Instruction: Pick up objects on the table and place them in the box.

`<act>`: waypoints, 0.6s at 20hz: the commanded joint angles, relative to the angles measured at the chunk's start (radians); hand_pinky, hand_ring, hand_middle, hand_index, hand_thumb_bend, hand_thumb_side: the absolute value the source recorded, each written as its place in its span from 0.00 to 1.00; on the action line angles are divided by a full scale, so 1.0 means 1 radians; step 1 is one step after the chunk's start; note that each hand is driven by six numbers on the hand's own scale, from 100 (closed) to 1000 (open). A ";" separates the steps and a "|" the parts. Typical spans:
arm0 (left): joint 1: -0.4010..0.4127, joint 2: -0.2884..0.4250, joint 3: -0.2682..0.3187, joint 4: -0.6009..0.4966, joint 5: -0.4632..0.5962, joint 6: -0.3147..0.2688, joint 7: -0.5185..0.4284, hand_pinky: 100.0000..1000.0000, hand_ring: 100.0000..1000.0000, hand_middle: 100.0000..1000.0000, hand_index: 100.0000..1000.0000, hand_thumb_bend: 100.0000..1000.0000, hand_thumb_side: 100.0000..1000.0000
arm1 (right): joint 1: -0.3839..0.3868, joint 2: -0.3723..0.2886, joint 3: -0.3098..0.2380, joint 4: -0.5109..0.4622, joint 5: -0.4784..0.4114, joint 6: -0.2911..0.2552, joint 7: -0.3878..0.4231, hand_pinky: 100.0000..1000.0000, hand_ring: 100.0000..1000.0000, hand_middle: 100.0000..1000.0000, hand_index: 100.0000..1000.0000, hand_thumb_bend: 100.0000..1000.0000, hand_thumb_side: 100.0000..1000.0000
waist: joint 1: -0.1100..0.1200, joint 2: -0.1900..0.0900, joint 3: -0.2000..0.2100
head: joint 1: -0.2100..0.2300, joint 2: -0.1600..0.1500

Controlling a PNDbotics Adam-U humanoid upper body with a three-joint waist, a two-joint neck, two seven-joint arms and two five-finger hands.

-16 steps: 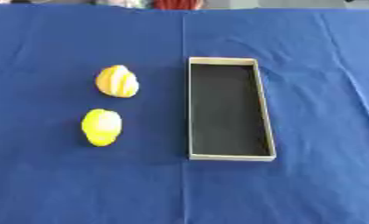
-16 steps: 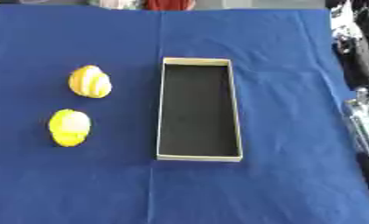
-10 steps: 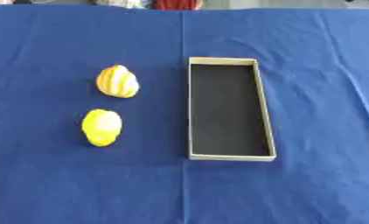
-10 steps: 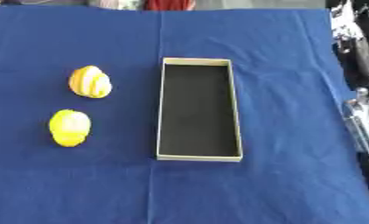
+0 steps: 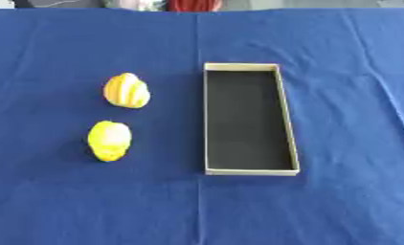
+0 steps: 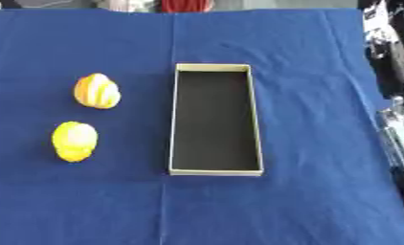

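Looking over both views, neither hand appears anywhere, so the state of the fingers cannot be told for either side. No writing, brand or label can be read on anything here.

The surface (image 5: 322, 201) is covered with a blue cloth, creased down the middle and across its near part. A long, shallow box (image 5: 208, 119) lies near the centre of the surface, its long sides running from the near edge toward the far edge. Its walls are pale tan and its floor is dark, and nothing lies in it.

Two yellow objects sit on the cloth to the left of the box, apart from it and from each other. The farther one, a yellow and orange striped object (image 5: 127, 90), lies level with the far half of the box. The nearer one, a plain yellow object (image 5: 110, 140), lies level with the near half of the box, and looks like a lemon.

The right eye view shows the right edge of the surface, where the cloth ends and dark equipment (image 6: 394, 57) with pale parts stands beyond it; what it is cannot be made out. The left eye view shows only cloth there. Along the far edge something red (image 5: 194, 5) shows in both views.
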 commanded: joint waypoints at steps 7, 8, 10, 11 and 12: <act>-0.044 0.217 -0.159 -0.016 -0.111 0.037 -0.147 0.81 0.86 0.77 0.87 0.56 0.65 | -0.012 -0.044 0.006 -0.017 -0.009 0.001 0.012 0.85 0.84 0.79 0.83 0.00 0.69 | 0.022 -0.019 -0.016 | 0.010 -0.001; -0.048 0.241 -0.184 -0.016 -0.125 0.035 -0.163 0.81 0.87 0.77 0.88 0.56 0.63 | -0.014 -0.042 0.007 -0.017 -0.010 0.001 0.013 0.85 0.84 0.79 0.83 0.00 0.69 | 0.021 -0.018 -0.018 | 0.012 -0.002; -0.055 0.291 -0.235 -0.016 -0.140 0.027 -0.194 0.81 0.87 0.78 0.88 0.56 0.62 | -0.016 -0.039 0.009 -0.017 -0.013 0.002 0.016 0.85 0.84 0.79 0.83 0.00 0.69 | 0.019 -0.018 -0.022 | 0.018 -0.001; -0.061 0.307 -0.258 -0.016 -0.141 0.026 -0.210 0.83 0.88 0.79 0.89 0.57 0.60 | -0.017 -0.038 0.010 -0.017 -0.014 0.002 0.017 0.85 0.84 0.79 0.83 0.00 0.69 | 0.018 -0.018 -0.024 | 0.019 -0.001; -0.067 0.318 -0.281 -0.016 -0.143 0.025 -0.226 0.83 0.88 0.79 0.89 0.57 0.60 | -0.017 -0.037 0.011 -0.017 -0.016 0.003 0.018 0.85 0.84 0.79 0.83 0.00 0.69 | 0.018 -0.018 -0.025 | 0.020 -0.001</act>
